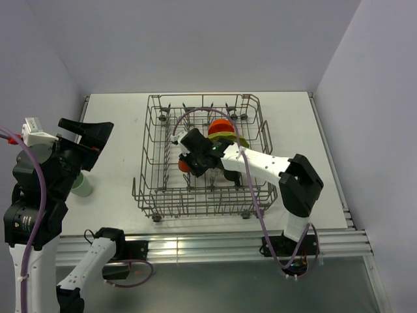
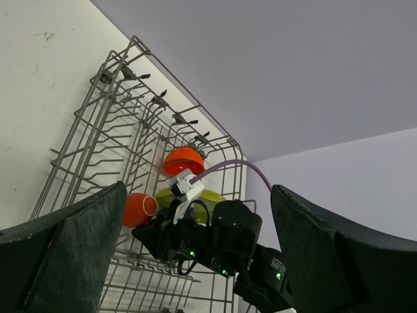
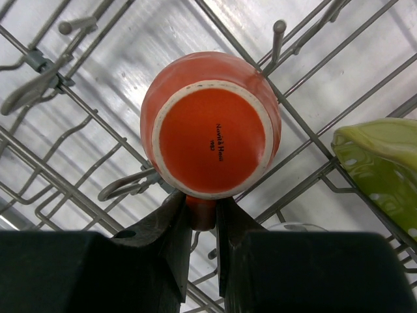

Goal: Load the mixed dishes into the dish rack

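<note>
The left arm (image 1: pixel 39 195) stands up tall, with the left tool (image 1: pixel 95 142) wide open. The right arm (image 1: pixel 260 164) reaches out, with the right tool (image 3: pixel 201 207) pinching tight.

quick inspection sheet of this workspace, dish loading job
surface: white table, rack standing mid-table
job's things: dish rack; orange bowl and yellow-green plate in its far part; pale green cup outside it, on the table to the left
clutter: nothing seen
grippers: left gripper open, empty; right gripper shut on small orange cup by its handle, over the rack
cables: purple cable arching above the rack
surroundings: plain pale walls
</note>
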You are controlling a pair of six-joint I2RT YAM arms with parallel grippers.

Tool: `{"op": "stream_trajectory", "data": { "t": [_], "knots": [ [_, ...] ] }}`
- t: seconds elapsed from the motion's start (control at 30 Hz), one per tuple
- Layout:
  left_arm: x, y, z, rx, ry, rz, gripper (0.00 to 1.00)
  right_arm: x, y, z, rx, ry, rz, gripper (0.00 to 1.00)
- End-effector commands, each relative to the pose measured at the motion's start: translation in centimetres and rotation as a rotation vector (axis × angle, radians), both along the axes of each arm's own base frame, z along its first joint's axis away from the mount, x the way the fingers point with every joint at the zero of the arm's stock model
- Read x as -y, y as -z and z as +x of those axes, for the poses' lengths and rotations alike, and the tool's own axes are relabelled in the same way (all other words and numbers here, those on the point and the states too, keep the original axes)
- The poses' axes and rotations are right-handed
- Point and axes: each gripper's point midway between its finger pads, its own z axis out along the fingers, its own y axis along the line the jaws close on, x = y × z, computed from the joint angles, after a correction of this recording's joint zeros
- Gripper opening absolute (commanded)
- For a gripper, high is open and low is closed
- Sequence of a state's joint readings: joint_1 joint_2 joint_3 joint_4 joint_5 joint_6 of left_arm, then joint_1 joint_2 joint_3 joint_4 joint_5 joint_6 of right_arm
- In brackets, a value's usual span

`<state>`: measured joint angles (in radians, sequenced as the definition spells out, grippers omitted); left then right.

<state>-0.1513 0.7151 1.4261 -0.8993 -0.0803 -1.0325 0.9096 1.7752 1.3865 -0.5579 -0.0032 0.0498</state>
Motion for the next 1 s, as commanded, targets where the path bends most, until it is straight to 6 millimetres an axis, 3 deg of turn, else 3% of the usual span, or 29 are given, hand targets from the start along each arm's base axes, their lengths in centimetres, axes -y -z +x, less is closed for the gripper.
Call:
{"op": "stream_trajectory", "data": {
  "t": [0.0, 0.57, 0.77, 0.97],
  "knots": [
    [0.1, -1.3, -0.1, 0.049, 0.010, 0.011, 0.99, -1.0, -0.6, 0.3, 0.028, -0.029, 0.003, 0.12],
    [-0.1, -0.6, 0.0, 0.033, -0.001, 0.018, 0.99, -1.8, -3.8, -0.2, 0.070, -0.045, 0.099, 0.61],
    [-2.2, 1.7, 0.3, -0.054, -0.121, 0.036, 0.99, -2.0, -7.2, -0.4, 0.130, -0.037, 0.181, 0.63],
    [-4.9, 6.2, 0.4, -0.223, -0.261, 0.116, 0.99, -2.4, -12.1, -0.9, 0.188, -0.043, 0.310, 0.63]
  ]
}}
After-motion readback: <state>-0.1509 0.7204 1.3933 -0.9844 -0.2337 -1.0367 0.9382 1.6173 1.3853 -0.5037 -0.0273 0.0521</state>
